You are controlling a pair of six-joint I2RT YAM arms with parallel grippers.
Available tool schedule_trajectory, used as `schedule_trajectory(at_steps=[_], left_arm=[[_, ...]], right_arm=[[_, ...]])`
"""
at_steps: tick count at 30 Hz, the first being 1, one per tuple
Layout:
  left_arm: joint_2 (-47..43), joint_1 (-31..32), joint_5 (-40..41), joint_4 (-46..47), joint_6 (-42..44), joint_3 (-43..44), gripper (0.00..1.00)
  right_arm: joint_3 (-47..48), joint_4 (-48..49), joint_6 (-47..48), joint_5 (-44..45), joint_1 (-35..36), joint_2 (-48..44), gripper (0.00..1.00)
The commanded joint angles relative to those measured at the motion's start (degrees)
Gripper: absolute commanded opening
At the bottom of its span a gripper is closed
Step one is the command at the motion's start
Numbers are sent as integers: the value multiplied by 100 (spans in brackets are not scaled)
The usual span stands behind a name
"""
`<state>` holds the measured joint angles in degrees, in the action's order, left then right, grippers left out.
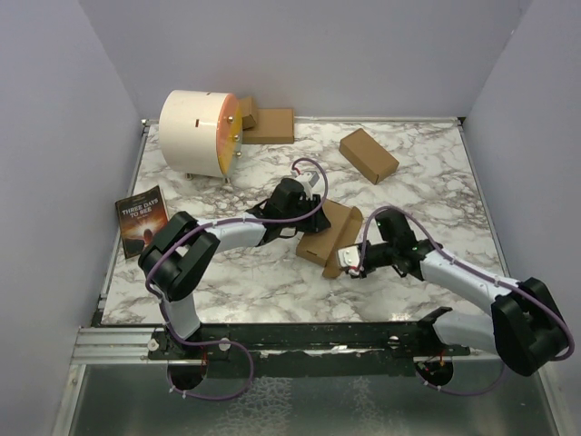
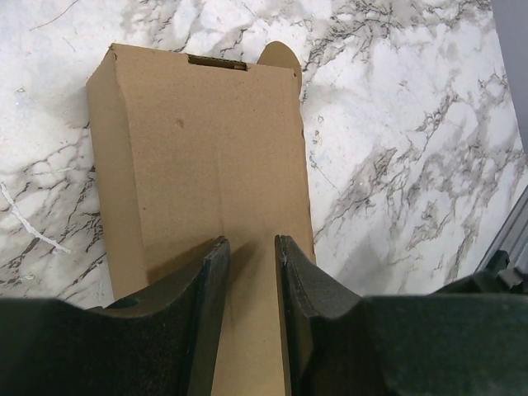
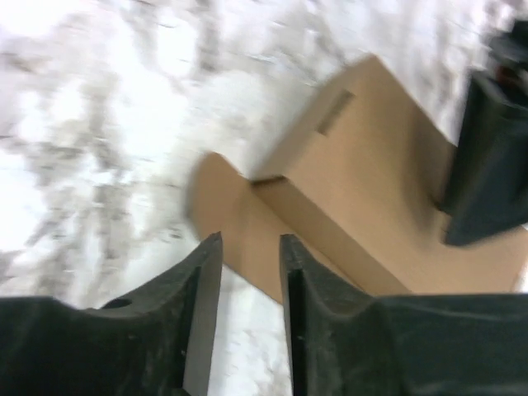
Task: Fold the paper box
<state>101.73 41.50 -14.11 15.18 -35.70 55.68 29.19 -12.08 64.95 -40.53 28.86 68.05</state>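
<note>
Top view: the paper box [image 1: 325, 229], a small oblong carton of plain brown cardboard, lies flat near the middle of the marble table [image 1: 272, 282], between the 2 arms. The left gripper [image 1: 295, 213] reaches over its far left side and the right gripper [image 1: 357, 261] sits just beside its near right end. From here the arms hide both sets of jaws and part of the carton. A second brown carton [image 1: 369, 154] lies well apart, toward the back.

Left wrist view: the box [image 2: 198, 165] stretches away from the camera, with a slot [image 2: 217, 62] and a rounded tab [image 2: 280, 56] at its far end. The left jaws are narrowly spread above the top panel and pinch nothing. Their bodies cut off the box's near end.

Right wrist view: the picture is blurred. The right jaws are slightly parted, with a rounded flap [image 3: 223, 202] of the box just beyond their tips. I cannot tell whether they touch it. The dark shape at the right edge is probably the left gripper [image 3: 487, 157], on the box.

Judging by its look, the box is light, hollow and easily crushed or creased, and likely to slide on smooth marble. It is best held by pressing 1 panel down and taking a flap by its edge.
</note>
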Motion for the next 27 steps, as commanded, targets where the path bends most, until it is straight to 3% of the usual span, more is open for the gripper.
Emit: schedule_trajectory(at_steps=[1,5,10,14,19,27], left_arm=[[272,-12,-110,-590,4,-79,33],[250,-16,-101,-531,-39,-124,33],[285,-19,-134,-520,-42,-105,33],[278,-19,-138,-499,-59,-135,33],[275,-19,-144,-476,-77,-144,33],[255,-23,-154,-496,-61,-151,33]], right_arm=[[39,-1162,814,-1187,113,238,39],[-135,-571,395,-737,581,352,52],[-297,356,-182,29,984,617,51],[-449,986,-461,556,1111,641,48],[-532,1380,-600,1007,1118,597,37],[-504,1441,-711,1326,1108,439,30]])
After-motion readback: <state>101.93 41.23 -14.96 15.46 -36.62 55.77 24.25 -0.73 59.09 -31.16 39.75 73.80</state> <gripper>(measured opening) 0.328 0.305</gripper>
